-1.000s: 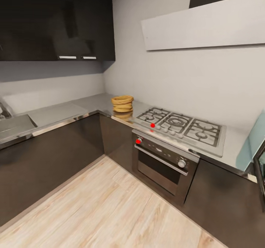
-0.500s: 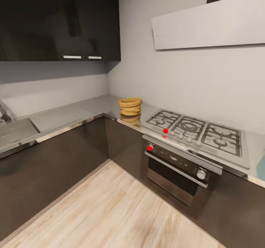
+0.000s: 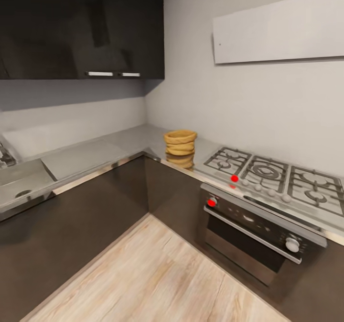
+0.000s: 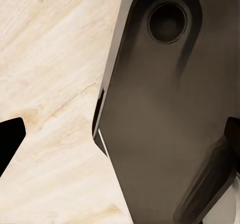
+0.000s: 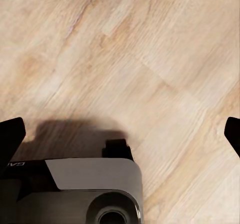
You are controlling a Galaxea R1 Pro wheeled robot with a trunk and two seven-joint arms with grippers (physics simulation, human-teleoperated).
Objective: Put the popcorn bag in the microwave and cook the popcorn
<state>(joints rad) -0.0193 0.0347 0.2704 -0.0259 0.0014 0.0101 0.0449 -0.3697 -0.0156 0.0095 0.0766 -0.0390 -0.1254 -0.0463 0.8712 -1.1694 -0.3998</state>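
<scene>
1. Bag upright on countertop, at the corner, just beside the hob; well apart from both grippers.
2. Left gripper: fingers wide apart, nothing between; robot base and wood floor beyond the jaws.
3. Right gripper: fingers spread, empty; floor past the jaws.
4. Oven under hob.

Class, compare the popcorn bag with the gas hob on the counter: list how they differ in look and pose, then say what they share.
The popcorn bag is tan-brown crumpled paper with ringed folds; the gas hob is steel with dark grey grates. The popcorn bag stands upright, mouth open upward; the gas hob lies flat and low. The popcorn bag is small and round; the gas hob is wide and rectangular. Both sit on the countertop, side by side.
</scene>
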